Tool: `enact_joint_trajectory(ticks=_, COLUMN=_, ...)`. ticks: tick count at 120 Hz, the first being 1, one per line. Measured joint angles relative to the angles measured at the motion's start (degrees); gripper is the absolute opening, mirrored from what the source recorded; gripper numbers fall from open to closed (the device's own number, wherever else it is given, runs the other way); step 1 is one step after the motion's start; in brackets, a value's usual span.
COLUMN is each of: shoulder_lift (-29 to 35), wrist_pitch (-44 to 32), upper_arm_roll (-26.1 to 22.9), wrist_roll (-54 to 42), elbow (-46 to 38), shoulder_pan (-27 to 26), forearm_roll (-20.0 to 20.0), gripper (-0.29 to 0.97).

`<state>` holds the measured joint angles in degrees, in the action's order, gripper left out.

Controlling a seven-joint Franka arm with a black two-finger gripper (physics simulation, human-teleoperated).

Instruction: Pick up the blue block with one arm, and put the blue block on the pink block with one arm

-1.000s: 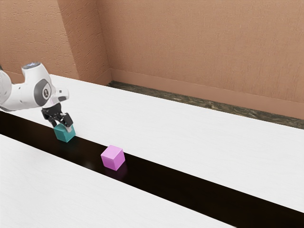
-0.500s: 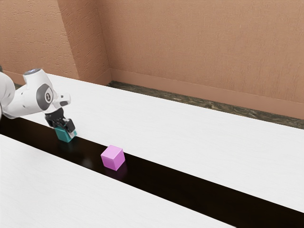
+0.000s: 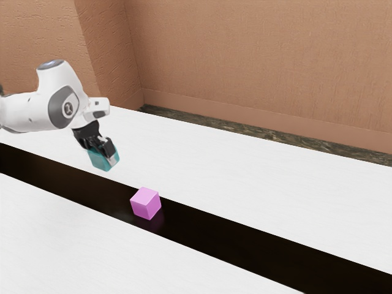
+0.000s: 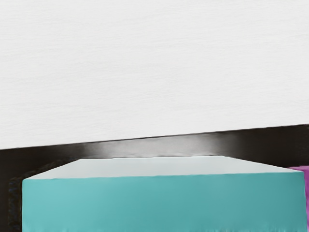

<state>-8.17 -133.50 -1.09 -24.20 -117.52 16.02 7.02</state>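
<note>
- Now the blue block (image 3: 103,162), teal in tint, hangs clear of the table; half a second ago it sat on the dark strip (image 3: 245,244).
- The gripper (image 3: 101,152) has risen and moved toward the exterior view's right, carrying the block with it, so it is nearer the pink block (image 3: 146,203) than before.
- The black fingers pinch the blue block from two sides at a narrow spread, and the block is tilted in their grasp.
- The pink block has not moved. It rests on the dark strip at about 4 o'clock from the held block, apart from it.
- The white arm (image 3: 43,110) enters from 9 o'clock in the exterior view, and its wrist sits higher than a moment ago.
- In the wrist view the blue block (image 4: 159,203) lies just under the hand, with a sliver of the pink block (image 4: 302,170) beside its corner.
- Beyond them in that view run the dark strip (image 4: 145,147) and the white tabletop (image 4: 145,63).
- Count: one blue block, one pink block, one gripper, one dark strip between two white table surfaces (image 3: 257,177).
- A brown wall (image 3: 257,55) stands at 12 o'clock behind the table.
</note>
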Motion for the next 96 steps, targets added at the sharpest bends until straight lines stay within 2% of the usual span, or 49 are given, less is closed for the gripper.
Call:
enact_joint_trajectory(ticks=16, shoulder_lift=3.44, wrist_pitch=-0.08, upper_arm_roll=-0.33, wrist_roll=7.14, elbow=-3.97, shoulder_pan=-4.51, forearm_roll=-0.42, gripper=0.25)
enact_joint_trajectory(ticks=36, shoulder_lift=2.07, wrist_pitch=-0.54, upper_arm_roll=-0.42, wrist_roll=15.65, elbow=-4.32, shoulder_pan=-7.28, forearm_roll=-0.68, gripper=0.23)
enact_joint_trajectory(ticks=57, shoulder_lift=-2.3, wrist_pitch=-2.11, upper_arm_roll=-2.49, wrist_roll=22.75, elbow=-3.57, shoulder_pan=-8.54, forearm_roll=-0.51, gripper=0.23)
enact_joint_trajectory(ticks=84, shoulder_lift=-4.46, wrist_pitch=-3.65, upper_arm_roll=-2.99, wrist_roll=29.32, elbow=-2.95, shoulder_pan=-8.98, forearm_roll=-0.46, gripper=0.24)
enact_joint_trajectory(ticks=96, shoulder_lift=-4.28, wrist_pitch=-4.03, upper_arm_roll=-3.51, wrist_roll=31.52, elbow=-2.83, shoulder_pan=-9.07, forearm_roll=-2.57, gripper=0.23)
